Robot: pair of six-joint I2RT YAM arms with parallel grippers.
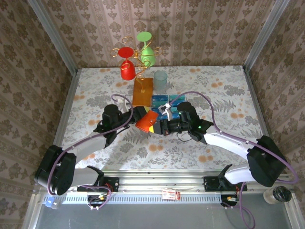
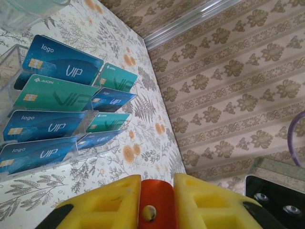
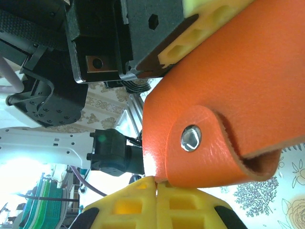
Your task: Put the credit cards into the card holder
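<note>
The orange-red card holder (image 1: pixel 147 122) hangs above the table's middle, between both grippers. My left gripper (image 1: pixel 141 119) is closing on it; its yellow fingers (image 2: pixel 107 205) are around the holder's snap end (image 2: pixel 155 202). My right gripper (image 1: pixel 160 125) is shut, its fingertips (image 3: pixel 143 191) pinching the lower edge of the card holder (image 3: pixel 228 95) beside the snap flap. Several blue and teal credit cards (image 2: pixel 57 62) stand in a clear tiered rack just beyond the holder, and the credit cards (image 1: pixel 170 102) are partly hidden by the right gripper in the top view.
A gold wire stand with a red cup (image 1: pixel 127 69) and a green cup (image 1: pixel 147 55) rises from an orange-brown base (image 1: pixel 143 90) at the back. A clear tumbler (image 1: pixel 160 81) stands beside it. Patterned walls close in three sides.
</note>
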